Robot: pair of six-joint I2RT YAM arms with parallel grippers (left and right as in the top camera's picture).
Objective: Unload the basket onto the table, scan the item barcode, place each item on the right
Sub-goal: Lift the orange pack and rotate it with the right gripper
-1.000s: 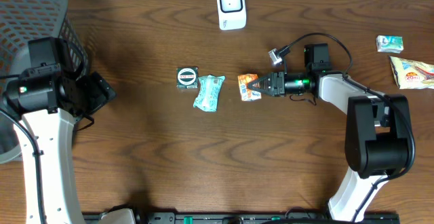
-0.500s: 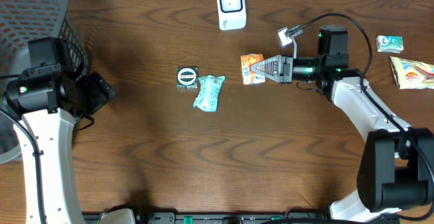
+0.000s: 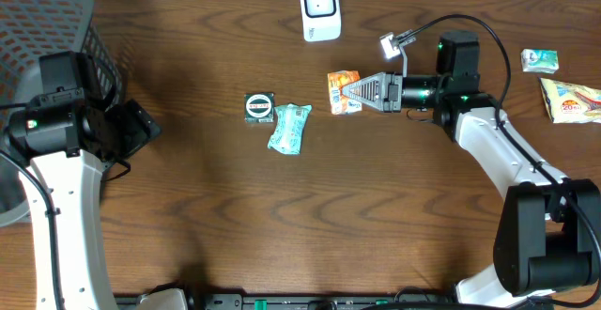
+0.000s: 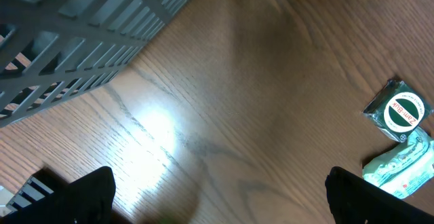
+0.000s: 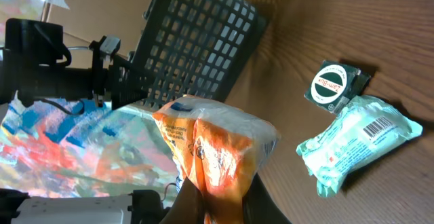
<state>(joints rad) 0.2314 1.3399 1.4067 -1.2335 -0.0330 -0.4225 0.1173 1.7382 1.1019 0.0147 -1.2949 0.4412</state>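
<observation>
Dark brown wood-grain desk (image 3: 235, 207), seen from overhead, with a white barcode scanner (image 3: 320, 9) standing at its far edge. The right tool (image 3: 349, 91) is clamped tight on an orange crinkled snack packet (image 3: 340, 92), the task's item, which sits near the scanner on the robot's side and slightly to its right. In the right wrist view the packet (image 5: 217, 149) fills the centre, pinched at its lower edge. The left tool (image 4: 220, 200) stands fully spread and grips nothing (only its two dark fingertips show at the bottom corners), next to a grey plastic mesh basket (image 3: 47, 19). Left of the held packet lie a green square sachet with a round white label (image 3: 259, 107) and, touching it, a pale teal wrapped pack bearing a barcode (image 3: 289, 128). A small green-white pouch (image 3: 540, 60) and a yellow-red snack bag (image 3: 571, 99) lie at the right edge.
</observation>
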